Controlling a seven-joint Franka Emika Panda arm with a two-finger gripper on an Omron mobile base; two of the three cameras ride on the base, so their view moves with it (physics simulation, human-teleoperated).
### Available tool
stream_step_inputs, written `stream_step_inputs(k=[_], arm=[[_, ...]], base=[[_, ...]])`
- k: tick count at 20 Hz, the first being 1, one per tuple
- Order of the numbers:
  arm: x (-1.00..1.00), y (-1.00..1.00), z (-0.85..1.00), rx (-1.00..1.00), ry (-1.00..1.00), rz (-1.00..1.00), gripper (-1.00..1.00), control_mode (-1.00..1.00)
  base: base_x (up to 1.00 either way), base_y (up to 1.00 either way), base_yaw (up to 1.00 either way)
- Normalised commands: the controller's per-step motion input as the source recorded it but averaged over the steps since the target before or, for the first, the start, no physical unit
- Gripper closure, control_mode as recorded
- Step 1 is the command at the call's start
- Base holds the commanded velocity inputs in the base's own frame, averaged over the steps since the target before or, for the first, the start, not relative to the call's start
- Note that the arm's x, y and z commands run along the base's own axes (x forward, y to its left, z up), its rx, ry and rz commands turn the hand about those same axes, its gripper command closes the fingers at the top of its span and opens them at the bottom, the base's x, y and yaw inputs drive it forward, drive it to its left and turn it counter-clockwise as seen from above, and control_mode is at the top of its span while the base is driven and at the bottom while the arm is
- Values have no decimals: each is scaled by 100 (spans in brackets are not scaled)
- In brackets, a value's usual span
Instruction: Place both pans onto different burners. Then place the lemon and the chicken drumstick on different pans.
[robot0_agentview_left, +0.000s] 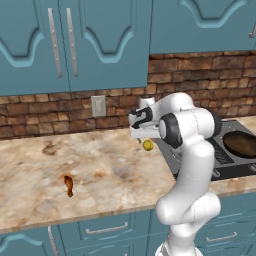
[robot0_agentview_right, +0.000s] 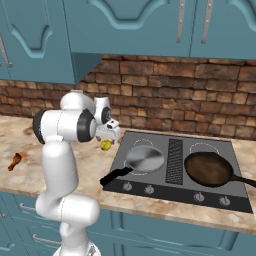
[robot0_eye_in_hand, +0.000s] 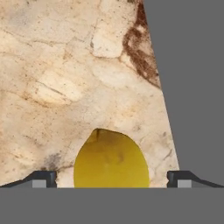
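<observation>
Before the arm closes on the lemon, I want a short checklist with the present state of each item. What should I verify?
1. Fingers open: ok. The gripper is open, its fingers wide on either side of the lemon.
2. Lemon centred between the fingers: ok in the hand view.
3. Fingers low enough to grip: cannot tell.
4. Both pans on different burners: ok. The silver pan and the brown pan sit on separate sides of the cooktop.
5. Pans empty: ok.
6. Chicken drumstick out of the way: ok, it lies far off on the countertop.
</observation>
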Motion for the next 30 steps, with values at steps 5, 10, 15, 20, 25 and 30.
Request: stream_step_inputs(k=[5,10,15,20,25,30], arm=[[1,0,-20,0,0,1,-100,-100],[0,0,-14,0,0,1,-100,-100],[0,0,-3,0,0,1,100,-100],[0,0,1,0,-1,0,100,-100],[0,-1,32,0,-8,0,100,-100],[-7,-12,45,0,-1,0,100,-100]], base=[[0,0,0],[0,0,0],[0,0,0],[0,0,0],[0,0,0],[0,0,0]])
